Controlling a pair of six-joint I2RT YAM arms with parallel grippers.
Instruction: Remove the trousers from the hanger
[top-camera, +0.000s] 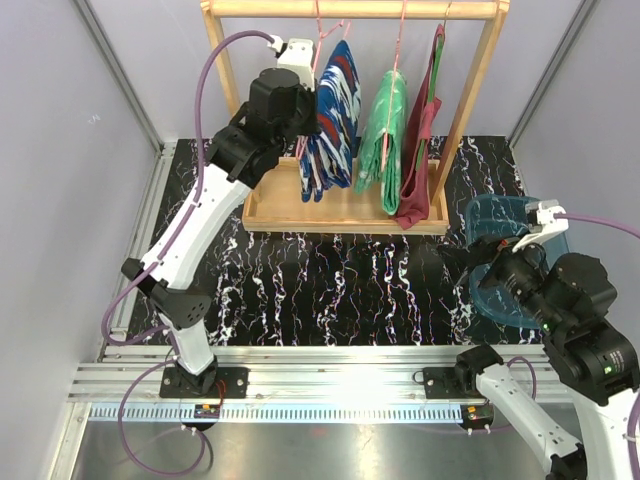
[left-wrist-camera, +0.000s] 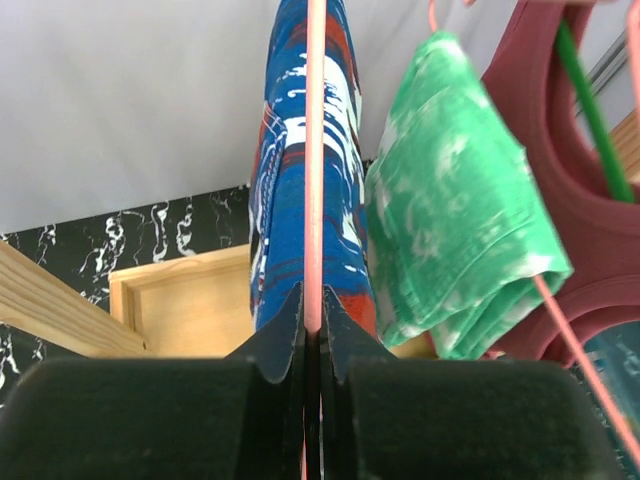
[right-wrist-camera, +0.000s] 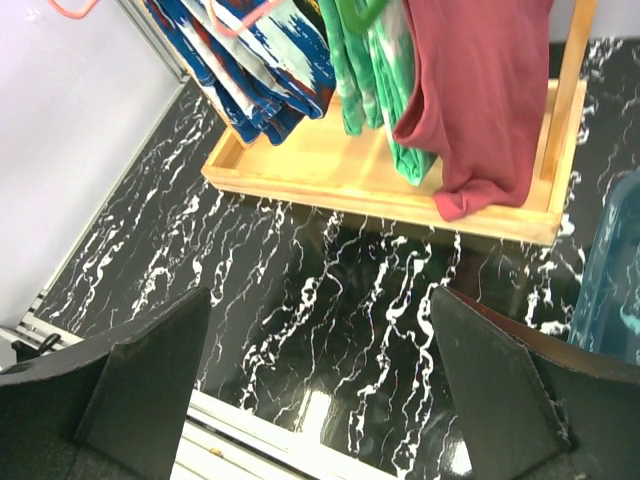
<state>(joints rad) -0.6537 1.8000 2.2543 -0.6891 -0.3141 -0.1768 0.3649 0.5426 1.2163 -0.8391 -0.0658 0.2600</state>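
The dark blue trousers with white and red streaks hang folded over a pink hanger on the wooden rack. The green trousers hang beside them, then a maroon top. My left gripper is shut on the pink hanger's bar, right at the blue trousers, with the green trousers to its right. My right gripper is open and empty, high over the black marbled table, well short of the rack. The blue trousers and green trousers show at the top of its view.
The rack stands in a wooden tray at the back of the table. A blue translucent bin sits at the right beside my right arm. Grey walls close in left and right. An aluminium rail runs along the near edge.
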